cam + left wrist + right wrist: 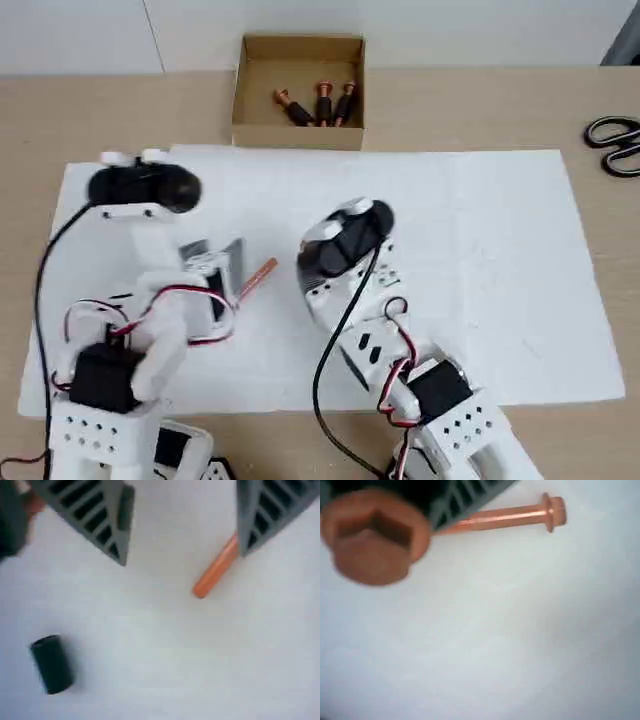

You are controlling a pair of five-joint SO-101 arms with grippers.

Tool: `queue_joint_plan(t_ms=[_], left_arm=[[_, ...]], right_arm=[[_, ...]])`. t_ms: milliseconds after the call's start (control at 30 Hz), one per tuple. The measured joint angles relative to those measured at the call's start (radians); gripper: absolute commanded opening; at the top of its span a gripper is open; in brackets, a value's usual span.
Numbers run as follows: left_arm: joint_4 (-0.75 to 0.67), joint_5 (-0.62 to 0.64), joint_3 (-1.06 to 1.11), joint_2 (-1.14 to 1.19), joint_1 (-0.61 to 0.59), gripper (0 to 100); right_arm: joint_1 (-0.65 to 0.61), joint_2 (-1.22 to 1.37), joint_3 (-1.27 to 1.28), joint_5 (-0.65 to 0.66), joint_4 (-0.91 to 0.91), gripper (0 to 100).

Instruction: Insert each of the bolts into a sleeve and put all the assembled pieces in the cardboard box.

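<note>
1. At the far edge of the tabletop [100,110] stands the cardboard box [300,135], open on top, with three assembled pieces [320,103] lying side by side inside.
2. Just in front of the box, a white mat [500,280] covers most of the surface. Its right half is bare, and scissors [615,143] lie beyond its right edge.
3. Over the mat's left part, the left gripper [182,555] hangs wide open with nothing in it. A loose bolt [215,572] lies flat on the mat with its shaft passing under one finger tip.
4. A black sleeve [51,663] lies on its side, apart from that bolt, with bare mat all around it.
5. Near the mat's middle, the right gripper [335,245] is closed on a second bolt [370,537], its hex head raised off the mat. The loose bolt [515,515] lies close to the left of it.
</note>
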Motion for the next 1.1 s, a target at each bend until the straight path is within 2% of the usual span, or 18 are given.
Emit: queue_joint_plan(t_ms=[100,200,367,567,700,933,1100], left_arm=[[0.003,-0.110,0.000,0.000,-0.140,14],[0.003,-0.206,0.034,0.000,-0.210,14],[0.003,-0.275,0.081,0.000,-0.229,14],[0.003,-0.285,0.109,0.000,-0.229,14],[0.003,-0.285,0.133,0.000,-0.233,14],[0.003,-0.285,0.187,0.000,-0.233,14],[0.003,-0.287,0.193,0.000,-0.233,14]], right_arm=[[0.086,0.051,-0.038,0.000,0.051,0.4],[0.183,0.173,-0.172,0.000,0.160,0.4],[0.282,0.477,-0.519,0.000,0.207,0.4],[0.288,0.948,-1.008,0.000,0.203,0.4],[0.290,1.286,-1.312,0.000,0.074,0.4],[0.290,1.832,-1.720,0.000,-0.287,0.4],[0.290,2.137,-1.958,0.000,-0.333,0.4]])
